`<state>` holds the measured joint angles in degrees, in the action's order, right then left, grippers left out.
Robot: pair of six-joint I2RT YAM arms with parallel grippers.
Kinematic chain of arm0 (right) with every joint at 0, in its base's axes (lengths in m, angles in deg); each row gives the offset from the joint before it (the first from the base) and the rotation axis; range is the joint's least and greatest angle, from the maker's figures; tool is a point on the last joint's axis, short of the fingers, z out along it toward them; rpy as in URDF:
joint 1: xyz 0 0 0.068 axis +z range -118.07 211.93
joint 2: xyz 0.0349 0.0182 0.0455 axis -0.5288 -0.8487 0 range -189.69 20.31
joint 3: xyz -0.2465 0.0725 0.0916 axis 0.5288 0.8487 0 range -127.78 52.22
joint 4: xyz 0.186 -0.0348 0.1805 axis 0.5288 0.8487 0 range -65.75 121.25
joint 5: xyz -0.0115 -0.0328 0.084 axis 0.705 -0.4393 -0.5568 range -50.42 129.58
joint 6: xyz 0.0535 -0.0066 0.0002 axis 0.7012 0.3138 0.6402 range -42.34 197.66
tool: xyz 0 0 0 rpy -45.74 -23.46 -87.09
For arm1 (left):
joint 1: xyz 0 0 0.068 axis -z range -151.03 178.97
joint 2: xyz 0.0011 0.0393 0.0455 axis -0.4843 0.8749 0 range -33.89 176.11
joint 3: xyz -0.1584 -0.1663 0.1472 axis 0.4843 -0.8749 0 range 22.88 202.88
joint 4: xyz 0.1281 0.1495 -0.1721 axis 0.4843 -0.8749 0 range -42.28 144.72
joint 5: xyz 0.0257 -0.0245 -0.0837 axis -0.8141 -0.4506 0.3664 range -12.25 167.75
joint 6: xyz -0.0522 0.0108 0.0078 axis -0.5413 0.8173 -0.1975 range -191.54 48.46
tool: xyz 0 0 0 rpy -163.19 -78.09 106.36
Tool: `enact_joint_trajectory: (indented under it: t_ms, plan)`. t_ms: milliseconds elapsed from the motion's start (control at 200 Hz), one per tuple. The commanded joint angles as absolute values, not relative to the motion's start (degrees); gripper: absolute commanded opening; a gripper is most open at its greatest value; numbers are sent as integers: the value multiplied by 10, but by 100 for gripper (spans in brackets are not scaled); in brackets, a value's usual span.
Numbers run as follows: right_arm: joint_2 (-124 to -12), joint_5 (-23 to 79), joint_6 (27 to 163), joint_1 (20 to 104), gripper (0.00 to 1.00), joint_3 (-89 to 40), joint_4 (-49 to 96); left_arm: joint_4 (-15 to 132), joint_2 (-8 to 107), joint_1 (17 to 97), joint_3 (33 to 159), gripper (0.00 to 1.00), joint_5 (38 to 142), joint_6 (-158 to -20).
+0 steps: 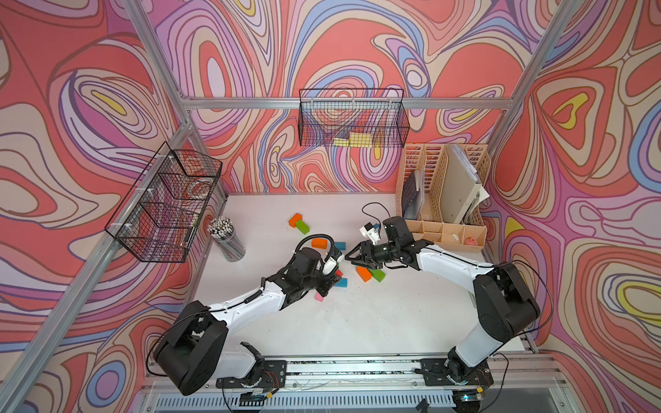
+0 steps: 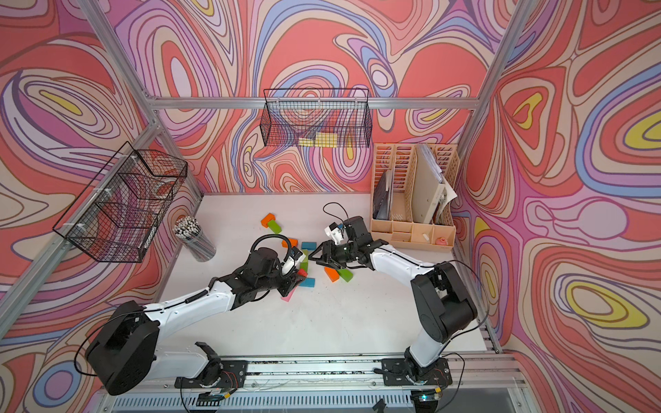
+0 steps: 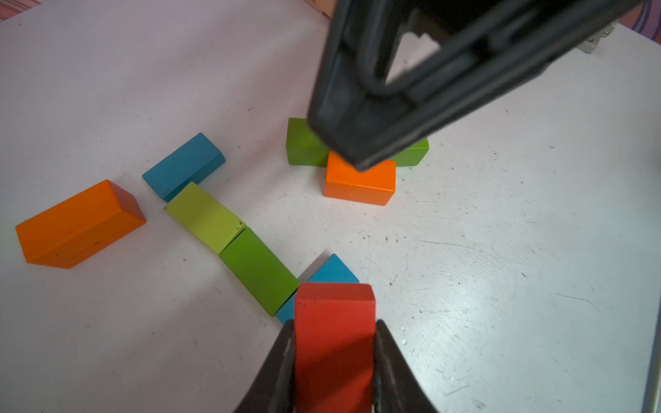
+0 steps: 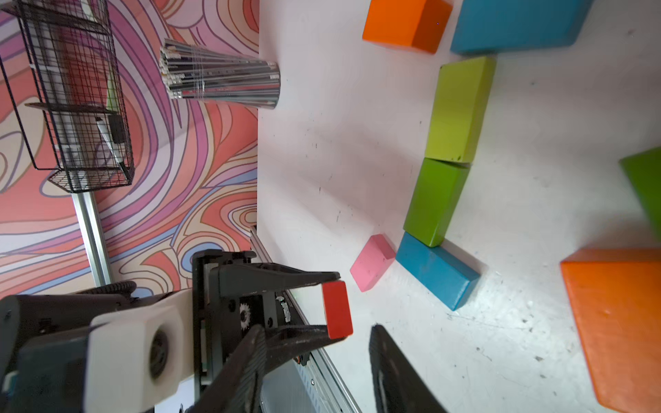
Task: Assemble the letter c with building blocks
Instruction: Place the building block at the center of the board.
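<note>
Your C looks only partly laid: two green blocks [image 4: 434, 200] form the back, with a blue block [image 4: 436, 270] at each end. Your left claw [image 3: 335, 323] is clenched on a red block [image 3: 334, 350] just beside them. Your right claw [image 1: 350, 259] hangs spread and empty.

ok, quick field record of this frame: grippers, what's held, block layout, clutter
left gripper: shut on red block
right gripper: open, empty, near orange block
row: lime block and green block end to end
corner: blue block crosswise at the green end
beside corner: pink block
clutter: pencil cup, desk organiser
C shape: not finished
</note>
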<state>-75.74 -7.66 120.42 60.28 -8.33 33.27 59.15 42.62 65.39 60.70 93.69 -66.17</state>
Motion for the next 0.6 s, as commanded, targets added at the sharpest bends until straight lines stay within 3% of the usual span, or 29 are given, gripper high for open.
enact_joint_trajectory:
  t_ms: [0,426,596]
  plan:
    - [-775,-86,1196,619,50,-100,363,618,407,658,602,22,951,-645]
    - [-802,-105,1229,646,38,-105,331,621,397,663,593,22,941,-640]
    - [-796,-111,1244,649,26,-91,310,621,401,663,594,26,929,-644]
